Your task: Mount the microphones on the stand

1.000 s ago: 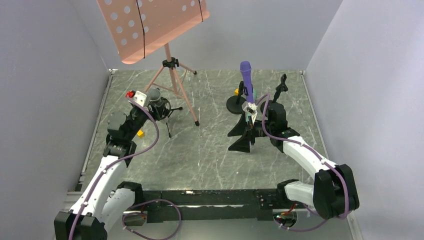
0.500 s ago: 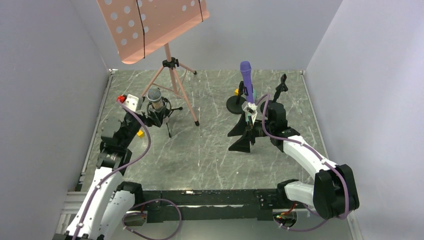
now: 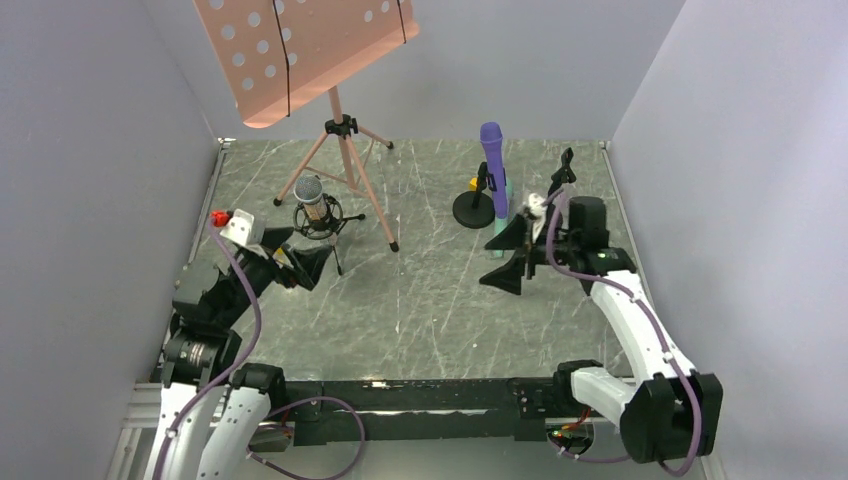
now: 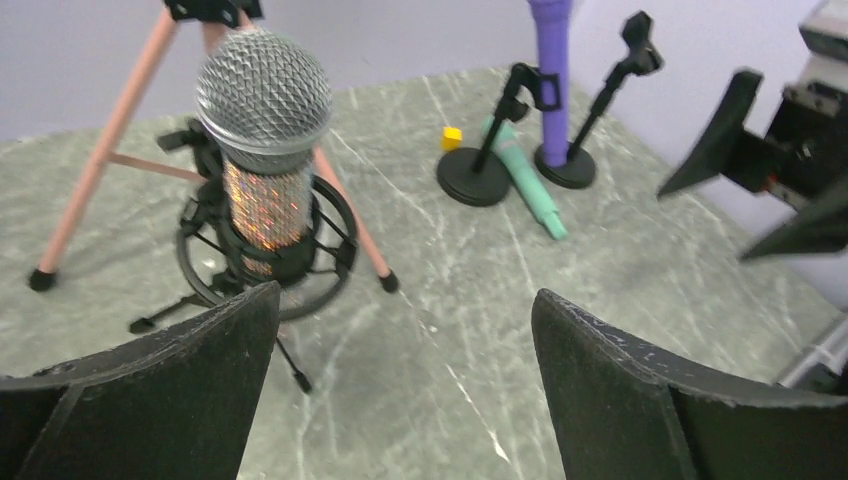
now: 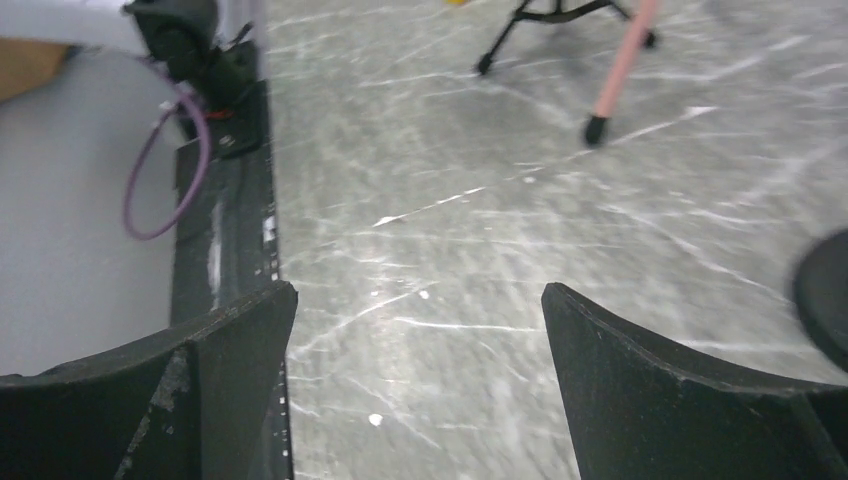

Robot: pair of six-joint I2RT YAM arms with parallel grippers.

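The worktop [image 3: 420,300] carries three microphones: one purple microphone [image 3: 492,160], one mint-green microphone [image 4: 528,182], one bronze microphone [image 4: 265,150], plus two round-based stands [image 4: 474,186], one tripod stand [image 4: 290,270], one pink music stand [image 3: 300,50], one yellow cube [image 4: 452,137] in plain sight, and two claws, the left claw [image 4: 405,293] and the right claw [image 5: 418,290].

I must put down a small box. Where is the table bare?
Bare: the middle of the grey marble table, between the left tool and right tool. Crowded: around the black round-based stands, purple stick microphone and mint-green microphone.

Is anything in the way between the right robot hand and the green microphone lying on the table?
Nothing visible does. The mint-green microphone lies flat beside a black stand base, and only table shows between it and the open right gripper.
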